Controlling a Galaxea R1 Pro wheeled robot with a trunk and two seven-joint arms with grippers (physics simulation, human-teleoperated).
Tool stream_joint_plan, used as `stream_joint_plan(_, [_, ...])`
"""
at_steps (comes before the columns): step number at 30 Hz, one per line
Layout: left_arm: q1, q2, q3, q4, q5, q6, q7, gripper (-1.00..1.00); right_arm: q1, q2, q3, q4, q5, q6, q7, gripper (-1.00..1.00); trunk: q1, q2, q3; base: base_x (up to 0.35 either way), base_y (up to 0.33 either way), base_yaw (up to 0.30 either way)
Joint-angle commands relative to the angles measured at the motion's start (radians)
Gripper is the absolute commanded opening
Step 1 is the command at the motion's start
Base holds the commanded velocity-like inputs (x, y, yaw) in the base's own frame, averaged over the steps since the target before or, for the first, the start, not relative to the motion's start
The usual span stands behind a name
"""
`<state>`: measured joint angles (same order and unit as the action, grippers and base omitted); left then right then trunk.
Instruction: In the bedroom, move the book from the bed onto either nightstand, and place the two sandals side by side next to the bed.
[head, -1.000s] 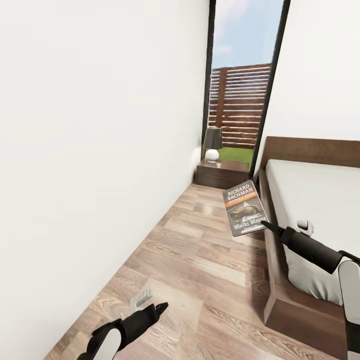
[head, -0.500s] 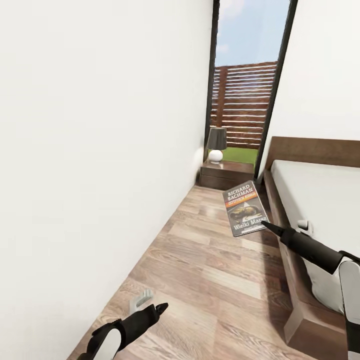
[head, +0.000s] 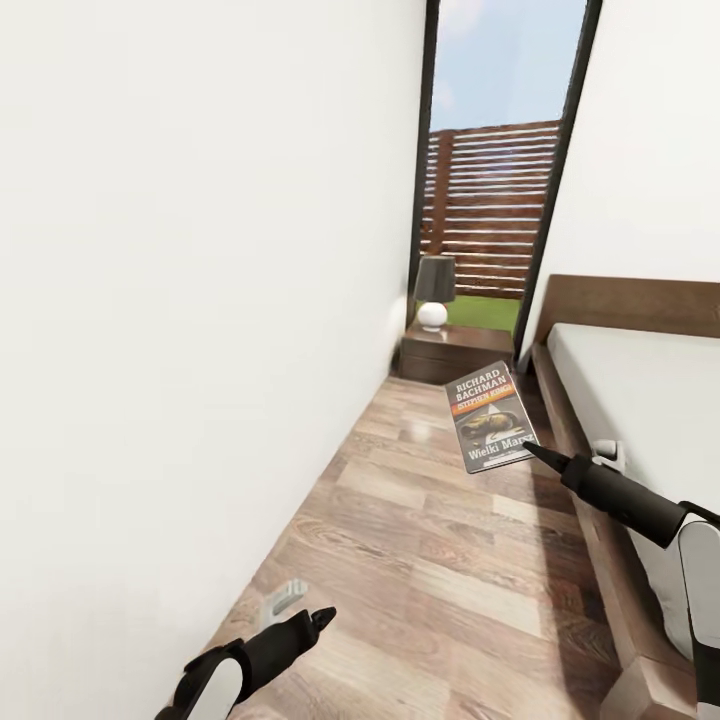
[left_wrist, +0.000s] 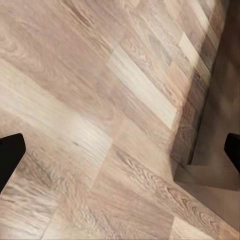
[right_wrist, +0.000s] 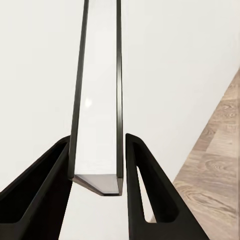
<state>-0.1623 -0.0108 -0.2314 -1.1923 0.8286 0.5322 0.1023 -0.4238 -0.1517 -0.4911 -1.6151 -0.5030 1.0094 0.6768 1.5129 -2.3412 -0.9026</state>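
My right gripper (head: 527, 450) is shut on the lower corner of the book (head: 490, 415), which hangs upright over the floor beside the bed (head: 640, 385), its dark cover with white lettering and orange band facing me. In the right wrist view the book (right_wrist: 97, 125) appears edge-on, clamped between the two black fingers (right_wrist: 150, 190). The nightstand (head: 455, 352) stands ahead against the wall by the headboard. Low at the left, my left gripper (head: 320, 615) hovers over the wood floor, and its fingertips (left_wrist: 10, 152) are spread wide with nothing between them. The sandals are out of view.
A white wall runs close along the left. A lamp (head: 433, 290) with a dark shade sits on the nightstand in front of a tall window. The bed's dark wooden frame (head: 590, 520) borders the floor strip on the right. A small grey piece is part of my left gripper.
The whole view has shifted, so the camera moved forward along the bed; nightstand and lamp look slightly nearer. Both arms hold the same pose, the book still gripped.
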Motion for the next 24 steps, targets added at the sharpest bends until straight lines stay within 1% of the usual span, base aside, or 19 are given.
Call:
stream_joint_plan(1, [0.0,0.0,-0.001,-0.001,0.011,0.003,0.01,1.0,-0.001,0.0,-0.001,0.0,-0.003,0.006,0.007,-1.0,0.0,0.0,-0.001,0.324,0.007,-0.164])
stream_joint_plan(7, [0.0,0.0,0.0,0.0,0.01,0.003,0.01,1.0,-0.001,0.0,-0.001,0.0,-0.003,0.007,0.007,-1.0,0.0,0.0,0.002,0.325,-0.019,-0.209])
stream_joint_plan(21, [-0.001,0.0,0.0,0.005,0.01,0.003,0.01,1.0,-0.001,0.001,-0.001,0.0,-0.003,0.006,0.007,-1.0,0.0,0.0,0.008,0.326,-0.038,-0.243])
stream_joint_plan(24, [-0.002,-0.001,0.0,0.009,0.01,0.003,0.01,1.0,-0.001,0.001,-0.001,0.0,-0.003,0.006,0.007,-1.0,0.0,0.0,0.009,0.326,-0.004,-0.122])
